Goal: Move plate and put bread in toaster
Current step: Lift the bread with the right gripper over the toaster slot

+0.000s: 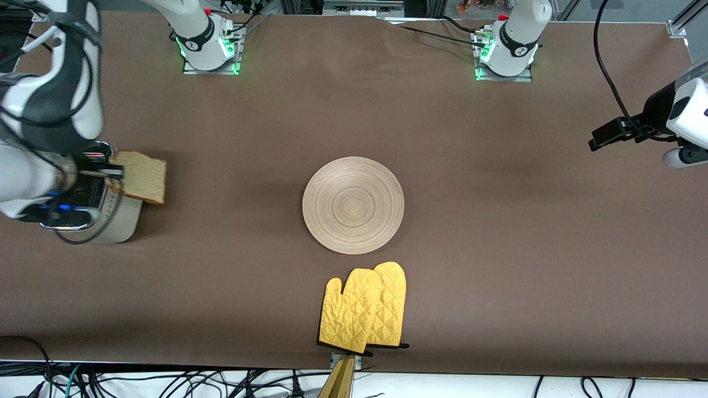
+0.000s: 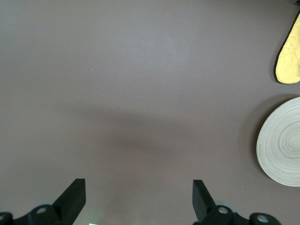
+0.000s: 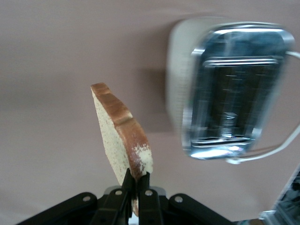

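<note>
My right gripper (image 3: pixel 137 177) is shut on one crust edge of the bread (image 3: pixel 119 136), a speckled brown slice held up in the air. In the front view the bread (image 1: pixel 145 178) hangs beside the toaster (image 1: pixel 124 218), at the side facing the plate. The toaster's chrome top and slots (image 3: pixel 234 89) show in the right wrist view, and the bread is beside them, not over them. The plate (image 1: pixel 353 204) lies bare at the table's middle. My left gripper (image 2: pixel 138 185) is open and empty over bare table at the left arm's end, and the plate's edge (image 2: pixel 283 143) shows in its view.
Two yellow oven mitts (image 1: pixel 365 309) lie nearer to the front camera than the plate, close to the table's edge; one mitt's tip shows in the left wrist view (image 2: pixel 289 56). The right arm covers most of the toaster in the front view. The left arm (image 1: pixel 686 110) waits.
</note>
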Robot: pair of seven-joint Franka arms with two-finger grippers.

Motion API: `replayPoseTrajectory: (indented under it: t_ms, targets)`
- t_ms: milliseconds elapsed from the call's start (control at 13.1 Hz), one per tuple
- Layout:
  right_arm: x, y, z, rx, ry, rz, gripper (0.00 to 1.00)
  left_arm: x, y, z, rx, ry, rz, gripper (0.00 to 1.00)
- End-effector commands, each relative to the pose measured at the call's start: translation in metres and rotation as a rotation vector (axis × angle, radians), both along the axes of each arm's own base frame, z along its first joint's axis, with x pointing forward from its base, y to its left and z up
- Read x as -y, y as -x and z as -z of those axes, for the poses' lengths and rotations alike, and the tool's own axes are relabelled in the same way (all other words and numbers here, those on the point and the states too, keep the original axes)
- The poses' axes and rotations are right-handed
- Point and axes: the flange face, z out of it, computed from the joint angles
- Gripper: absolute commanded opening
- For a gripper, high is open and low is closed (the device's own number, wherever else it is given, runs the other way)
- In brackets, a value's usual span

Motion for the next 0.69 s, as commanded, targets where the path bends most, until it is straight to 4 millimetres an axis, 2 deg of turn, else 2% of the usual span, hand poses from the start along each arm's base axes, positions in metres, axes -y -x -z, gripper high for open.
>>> replayPoseTrajectory:
  t_ms: [0,76,305,611]
  targets:
    - [0.061,0.009,-0.021,-0.011,0.021,-0.045,0.0,0.0,0.005,0.001,0.01,0.016,-0.001,1.0]
    - [0.077,0.012,-0.026,-0.011,0.054,-0.048,0.0,0.0,0.005,0.0,0.011,0.016,0.001,1.0]
    - [0.099,0.009,-0.031,0.005,0.143,-0.089,0.0,0.0,0.005,0.001,0.01,0.016,-0.001,1.0]
    - [0.121,-0.004,-0.014,0.027,0.215,-0.096,0.0,0.001,0.005,0.001,0.009,0.017,-0.001,1.0]
